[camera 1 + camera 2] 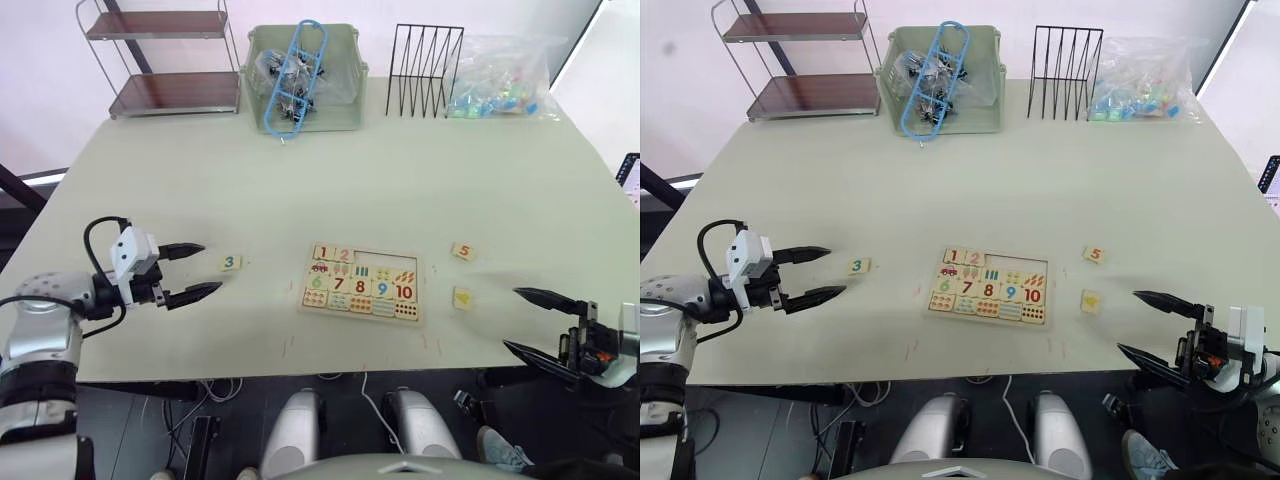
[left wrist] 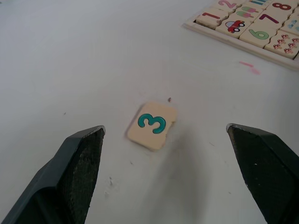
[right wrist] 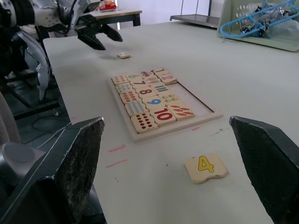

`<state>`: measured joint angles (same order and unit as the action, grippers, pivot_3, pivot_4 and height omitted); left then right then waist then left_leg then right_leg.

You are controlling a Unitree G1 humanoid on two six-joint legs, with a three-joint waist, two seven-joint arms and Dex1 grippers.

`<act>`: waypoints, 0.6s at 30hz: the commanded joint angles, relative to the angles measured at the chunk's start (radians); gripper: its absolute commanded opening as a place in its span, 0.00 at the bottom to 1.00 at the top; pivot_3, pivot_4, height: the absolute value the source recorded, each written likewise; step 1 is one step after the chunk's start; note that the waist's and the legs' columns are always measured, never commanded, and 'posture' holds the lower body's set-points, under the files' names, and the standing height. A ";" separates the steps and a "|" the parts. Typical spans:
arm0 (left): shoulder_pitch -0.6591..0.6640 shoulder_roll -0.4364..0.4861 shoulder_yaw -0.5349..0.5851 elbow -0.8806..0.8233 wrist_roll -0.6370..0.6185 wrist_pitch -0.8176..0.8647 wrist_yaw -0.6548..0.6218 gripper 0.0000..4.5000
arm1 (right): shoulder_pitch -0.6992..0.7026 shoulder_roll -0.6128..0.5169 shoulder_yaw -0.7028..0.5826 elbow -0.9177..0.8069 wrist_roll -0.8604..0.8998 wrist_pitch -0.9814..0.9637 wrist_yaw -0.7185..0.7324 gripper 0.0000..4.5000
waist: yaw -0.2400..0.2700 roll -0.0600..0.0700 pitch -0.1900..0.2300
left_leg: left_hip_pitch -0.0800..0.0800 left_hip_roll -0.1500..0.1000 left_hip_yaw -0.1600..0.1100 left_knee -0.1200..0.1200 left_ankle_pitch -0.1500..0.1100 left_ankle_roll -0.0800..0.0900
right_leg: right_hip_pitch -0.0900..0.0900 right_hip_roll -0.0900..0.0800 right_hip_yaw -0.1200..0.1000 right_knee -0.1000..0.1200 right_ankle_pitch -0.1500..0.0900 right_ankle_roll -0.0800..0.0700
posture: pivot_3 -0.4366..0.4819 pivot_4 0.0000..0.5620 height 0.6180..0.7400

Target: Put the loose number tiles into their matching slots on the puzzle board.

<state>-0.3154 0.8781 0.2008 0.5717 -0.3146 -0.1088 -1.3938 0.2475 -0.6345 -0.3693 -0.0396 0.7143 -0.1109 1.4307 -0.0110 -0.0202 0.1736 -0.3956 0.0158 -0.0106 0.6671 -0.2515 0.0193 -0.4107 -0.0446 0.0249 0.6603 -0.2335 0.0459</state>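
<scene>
The puzzle board lies flat at the table's front centre, with tiles 1 and 2 seated in its top row and the remaining slots of that row bare. A loose tile with a green 3 rests left of the board, just ahead of my open left gripper. Right of the board lie the orange 5 tile and the yellow 4 tile. My right gripper hovers open at the front right, a short way right of the 4 tile.
Along the back edge stand a two-tier wire shelf, a green basket holding blue hangers, a black wire rack and a clear bag of coloured pieces. The table's front edge runs just below both grippers.
</scene>
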 commanded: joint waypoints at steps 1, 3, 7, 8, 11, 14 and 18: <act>-0.029 -0.011 -0.005 0.016 0.001 0.009 0.016 0.99 | 0.011 0.007 -0.020 -0.041 0.011 -0.006 -0.006 1.00 | -0.001 0.000 0.000 | 0.000 0.000 0.000 0.000 0.000 0.000 | 0.000 0.000 0.000 0.000 0.000 0.000 | 0.48 0.27 1.00; -0.008 -0.036 0.014 -0.038 -0.031 0.056 0.051 0.99 | 0.018 0.011 -0.023 -0.051 0.011 -0.008 -0.011 1.00 | -0.001 0.000 0.000 | 0.000 0.000 0.000 0.000 0.000 0.000 | 0.000 0.000 0.000 0.000 0.000 0.000 | 0.48 0.27 1.00; 0.104 -0.085 0.084 -0.236 -0.114 0.186 0.168 0.99 | 0.032 0.012 -0.030 -0.064 0.015 -0.008 -0.011 1.00 | -0.001 0.000 0.000 | 0.000 0.001 -0.001 0.000 0.000 0.000 | -0.001 -0.001 0.001 0.000 0.000 0.000 | 0.48 0.27 1.00; 0.141 -0.097 0.103 -0.298 -0.127 0.218 0.210 0.99 | 0.035 0.010 -0.032 -0.065 0.016 -0.007 -0.009 1.00 | -0.001 0.000 0.000 | 0.000 0.001 -0.001 0.000 0.000 0.000 | -0.001 -0.001 0.001 0.000 0.000 0.000 | 0.48 0.27 1.00; 0.225 -0.131 0.151 -0.452 -0.153 0.314 0.345 0.99 | 0.038 0.005 -0.034 -0.064 0.019 -0.004 -0.004 1.00 | 0.000 0.000 0.000 | 0.000 0.002 -0.005 0.000 0.000 0.000 | -0.001 -0.002 0.001 0.000 0.000 0.000 | 0.48 0.27 1.00; 0.280 -0.173 0.190 -0.606 -0.141 0.413 0.531 0.99 | 0.020 -0.006 -0.034 -0.052 0.022 0.004 0.003 1.00 | 0.003 0.000 0.000 | 0.000 0.002 -0.007 0.000 0.000 0.000 | -0.001 -0.003 0.001 0.001 0.000 0.000 | 0.48 0.27 1.00; 0.348 -0.266 0.205 -0.835 -0.141 0.553 0.750 0.99 | -0.011 -0.022 -0.039 -0.017 0.019 0.005 0.024 1.00 | 0.005 0.000 0.000 | 0.000 0.001 -0.007 0.000 0.000 0.000 | 0.000 -0.003 0.001 0.000 0.000 0.000 | 0.48 0.27 1.00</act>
<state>0.0175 0.6289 0.3890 -0.1619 -0.4391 0.3997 -0.7197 0.2400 -0.6440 -0.3744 -0.0588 0.7160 -0.1064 1.4405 -0.0056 -0.0203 0.1737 -0.3958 0.0167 -0.0170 0.6674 -0.2515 0.0193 -0.4108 -0.0476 0.0259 0.6602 -0.2332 0.0460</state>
